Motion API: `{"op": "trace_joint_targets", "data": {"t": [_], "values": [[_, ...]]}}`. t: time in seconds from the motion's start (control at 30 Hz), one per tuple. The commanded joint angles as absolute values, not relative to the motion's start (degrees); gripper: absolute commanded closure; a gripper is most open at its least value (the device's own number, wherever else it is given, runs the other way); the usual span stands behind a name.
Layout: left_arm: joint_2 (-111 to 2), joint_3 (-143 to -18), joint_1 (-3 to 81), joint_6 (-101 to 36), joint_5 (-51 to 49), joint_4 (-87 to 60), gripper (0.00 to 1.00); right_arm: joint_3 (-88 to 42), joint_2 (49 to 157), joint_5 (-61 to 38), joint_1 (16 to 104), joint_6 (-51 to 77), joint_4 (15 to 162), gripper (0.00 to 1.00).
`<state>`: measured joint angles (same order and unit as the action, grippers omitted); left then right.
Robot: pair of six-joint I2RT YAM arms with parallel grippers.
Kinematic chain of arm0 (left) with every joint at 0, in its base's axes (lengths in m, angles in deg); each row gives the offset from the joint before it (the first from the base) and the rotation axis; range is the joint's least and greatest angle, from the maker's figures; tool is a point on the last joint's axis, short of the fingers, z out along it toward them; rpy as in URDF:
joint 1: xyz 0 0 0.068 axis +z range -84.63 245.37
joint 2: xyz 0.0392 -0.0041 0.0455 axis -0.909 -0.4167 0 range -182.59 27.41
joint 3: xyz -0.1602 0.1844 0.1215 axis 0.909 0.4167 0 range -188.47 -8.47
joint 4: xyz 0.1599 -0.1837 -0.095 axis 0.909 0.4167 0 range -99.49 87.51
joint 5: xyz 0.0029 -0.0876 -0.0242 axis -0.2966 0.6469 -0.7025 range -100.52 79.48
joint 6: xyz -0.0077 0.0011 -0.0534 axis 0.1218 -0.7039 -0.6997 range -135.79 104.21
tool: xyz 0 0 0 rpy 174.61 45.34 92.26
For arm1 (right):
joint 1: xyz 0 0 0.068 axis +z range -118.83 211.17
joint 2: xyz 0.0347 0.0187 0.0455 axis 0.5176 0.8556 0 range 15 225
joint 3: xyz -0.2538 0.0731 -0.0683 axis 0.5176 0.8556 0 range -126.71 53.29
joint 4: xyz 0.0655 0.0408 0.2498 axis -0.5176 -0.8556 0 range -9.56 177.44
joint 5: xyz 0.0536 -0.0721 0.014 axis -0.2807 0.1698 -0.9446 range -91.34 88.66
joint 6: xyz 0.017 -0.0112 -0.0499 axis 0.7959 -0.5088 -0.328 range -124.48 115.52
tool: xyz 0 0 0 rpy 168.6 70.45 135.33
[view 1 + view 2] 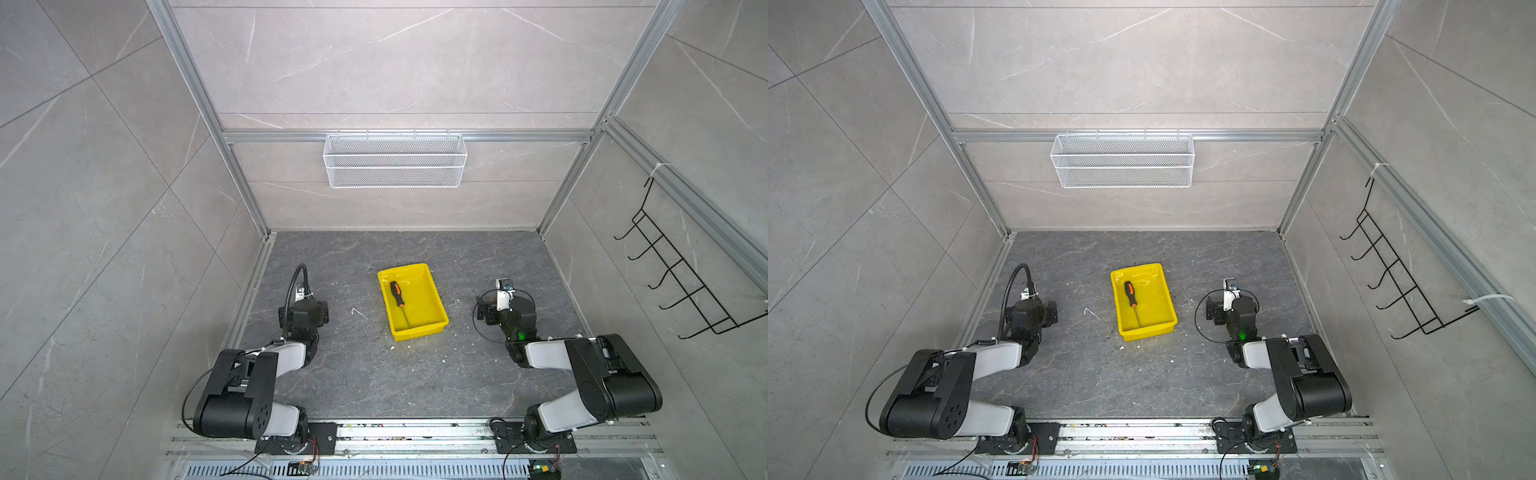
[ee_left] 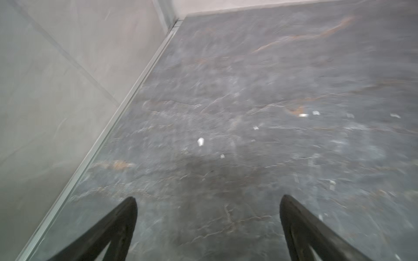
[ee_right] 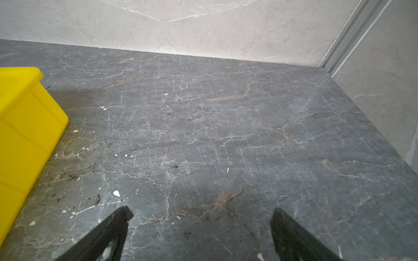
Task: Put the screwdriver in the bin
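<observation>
Grey marble-look tiled walls (image 1: 395, 62) box in a dark veined stone tabletop (image 1: 374, 374), with aluminium frame rails (image 1: 270, 136) at the edges. Left arm (image 1: 249, 386) and right arm (image 1: 598, 374), black with white links, are mounted on the near rail. Both are folded, elbows up, forearms angled inward, wrists tipped down over the table on either side of the bin. White wire mesh basket (image 1: 395, 162) hangs on the back rail and a black wire hook rack (image 1: 681, 282) on the right wall. Bright yellow plastic bin (image 1: 419, 330) sits mid-table between the arms, a shallow rectangle with low sloped walls, slightly skewed. Screwdriver (image 1: 401, 305) lies flat inside the bin along its left side in both top views. Its orange-and-black handle is toward the far end; the thin dark shaft points at the near wall and the tip is close to it. Left gripper (image 2: 208, 198) has its fingers spread wide with nothing between them; it is over bare table near the left wall, and that view is blurred. Right gripper (image 3: 202, 210) is also spread and empty, over bare table, with the bin's outer wall off to one side, apart from it. Small white flecks (image 3: 116, 193) dot the tabletop.
</observation>
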<state>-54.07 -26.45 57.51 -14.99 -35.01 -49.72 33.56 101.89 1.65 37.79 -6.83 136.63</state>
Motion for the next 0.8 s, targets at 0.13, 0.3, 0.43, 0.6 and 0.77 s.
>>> {"op": "trace_joint_targets", "data": {"t": [0.13,0.3,0.43,0.6,0.77], "values": [[-55.13,-23.54,58.92,-12.62,-32.54,-67.07,0.0,32.38,101.92,0.95,37.41,-5.8,137.27,0.0],[-56.87,-25.07,62.64,-14.54,-25.26,-64.34,0.0,32.47,101.92,0.95,37.41,-5.8,137.27,0.0],[-58.41,-27.55,63.95,-15.89,-25.48,-61.03,0.0,32.38,101.92,0.93,37.43,-5.81,137.27,0.0],[-59.12,-27.19,63.96,-15.7,-25.74,-62.93,0.0,32.38,101.92,0.85,37.42,-5.8,137.26,0.0],[-58.71,-27.45,64.05,-15.81,-25.49,-61.54,0.0,32.42,101.92,0.87,37.41,-5.8,137.25,0.0]]}}
